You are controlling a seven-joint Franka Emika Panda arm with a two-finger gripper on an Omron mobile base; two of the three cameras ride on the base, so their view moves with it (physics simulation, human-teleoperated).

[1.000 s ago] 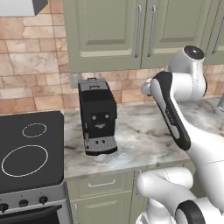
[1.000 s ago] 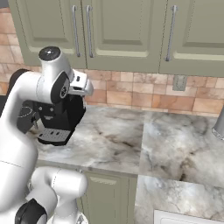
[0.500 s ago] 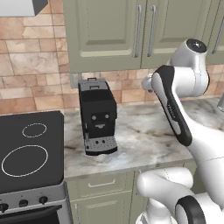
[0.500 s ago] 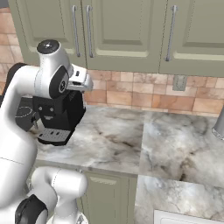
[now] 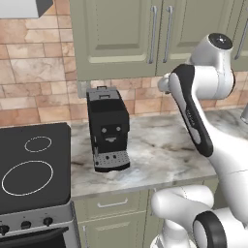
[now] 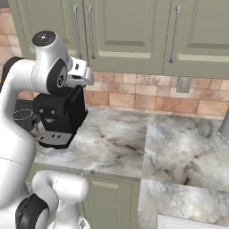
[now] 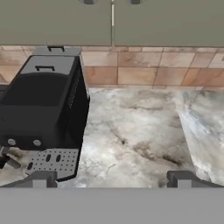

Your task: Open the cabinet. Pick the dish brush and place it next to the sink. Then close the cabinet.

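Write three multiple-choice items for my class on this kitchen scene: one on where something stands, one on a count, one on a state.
1. Where does the coffee machine stand?
A. on the stove
B. on the marble counter beside the stove
C. inside the cabinet

2. How many rings are marked on the stove?
A. two
B. four
C. six

3. What state are the cabinet doors in?
A. both shut
B. one ajar
C. both wide open

Answers: 1 B, its base rests on the counter; 2 A, one small and one large ring; 3 A, both doors sit flush.
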